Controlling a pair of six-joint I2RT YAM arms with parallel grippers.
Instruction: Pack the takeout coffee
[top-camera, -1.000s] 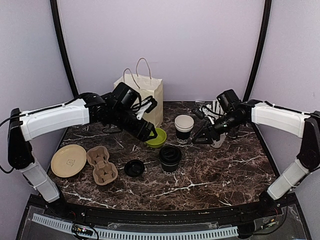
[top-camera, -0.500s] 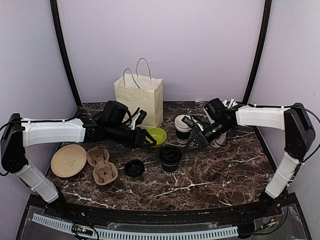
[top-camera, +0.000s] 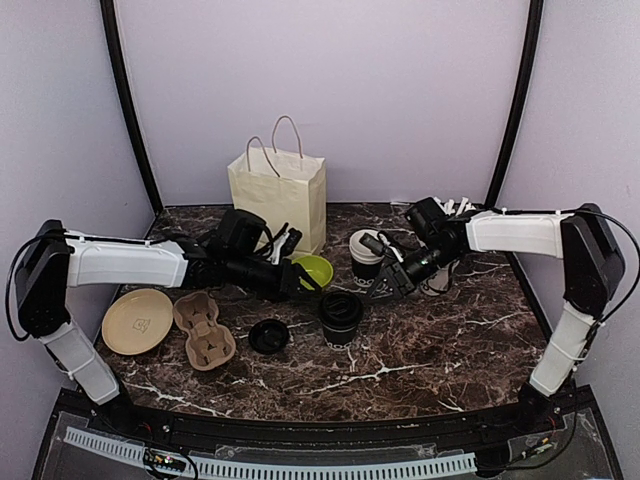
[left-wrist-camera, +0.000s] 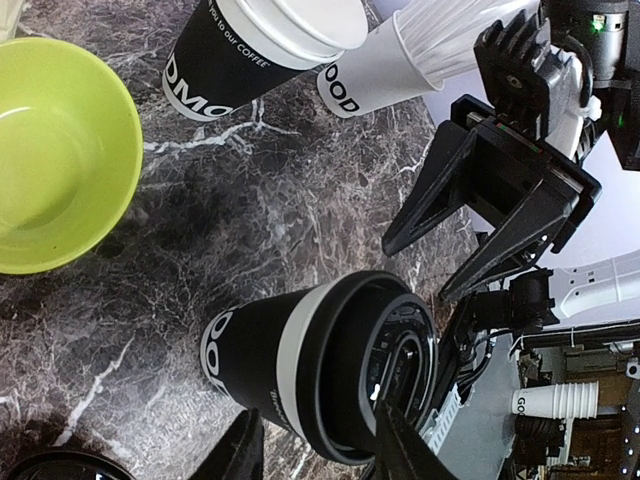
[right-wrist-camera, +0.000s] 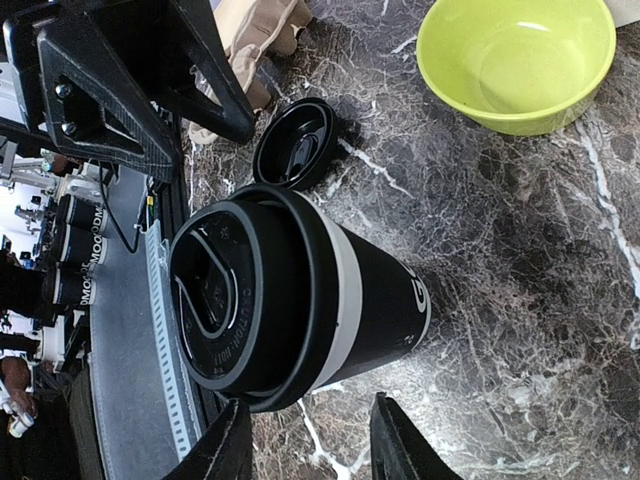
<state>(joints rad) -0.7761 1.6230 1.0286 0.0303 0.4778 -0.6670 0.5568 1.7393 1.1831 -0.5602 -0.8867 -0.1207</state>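
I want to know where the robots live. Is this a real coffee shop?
Probably not a shop: it looks like a robot test booth. Plain walls enclose a marble-look table, with a lidded coffee cup, paper bag and cup carrier.

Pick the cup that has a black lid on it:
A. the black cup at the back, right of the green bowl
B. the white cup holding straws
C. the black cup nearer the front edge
C: the front cup wears a black lid, while the back cup has a white lid and the white cup holds only straws.
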